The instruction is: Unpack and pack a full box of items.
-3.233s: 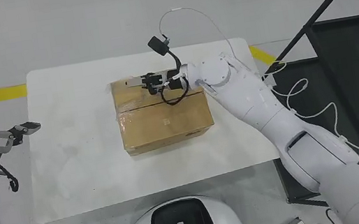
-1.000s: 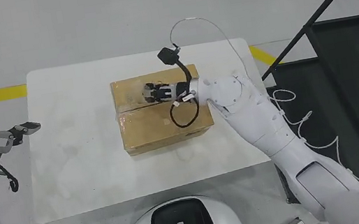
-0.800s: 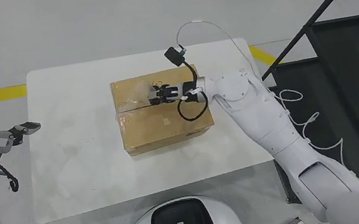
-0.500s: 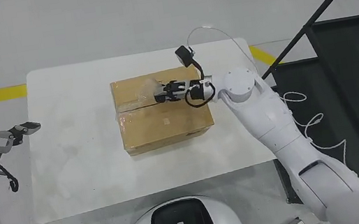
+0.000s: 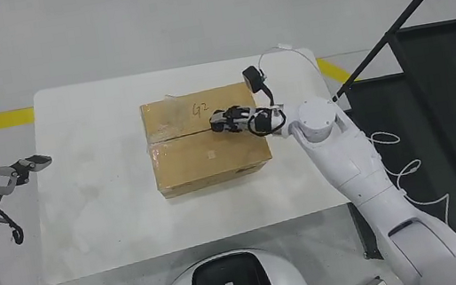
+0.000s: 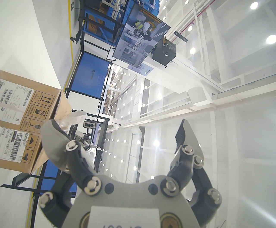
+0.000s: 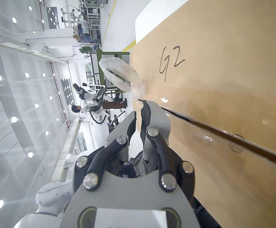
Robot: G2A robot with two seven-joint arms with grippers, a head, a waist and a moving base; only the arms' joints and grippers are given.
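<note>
The cardboard box (image 5: 205,141) sits shut in the middle of the white worktop (image 5: 95,208), a little toward the far side. Its two top flaps meet in a seam (image 7: 204,127) that runs left to right.

The right gripper (image 5: 218,124) lies low over the top of the box at that seam, right of centre. Its jaws are drawn narrow on nothing, and beyond their tips is a strip of clear tape (image 7: 120,74), which curls up off the cardboard in a crumpled loop.

The left gripper (image 5: 3,151) hangs off the left edge of the worktop, well apart from the box, with its jaws spread wide on nothing.

The tape looks thin, limp and sticky. It will likely stretch and cling to itself rather than come off clean, and it may tear if pulled at a sharp angle. The best hold is probably close to where it leaves the cardboard, with the pull low and along the seam.

The box itself looks stiff, and if it is full as the task says, it is probably heavy enough to stay put under the pull. The flaps are the place to take hold next, at their free edges along the seam. The cardboard there is thin and will bend if pinched only at a corner.
</note>
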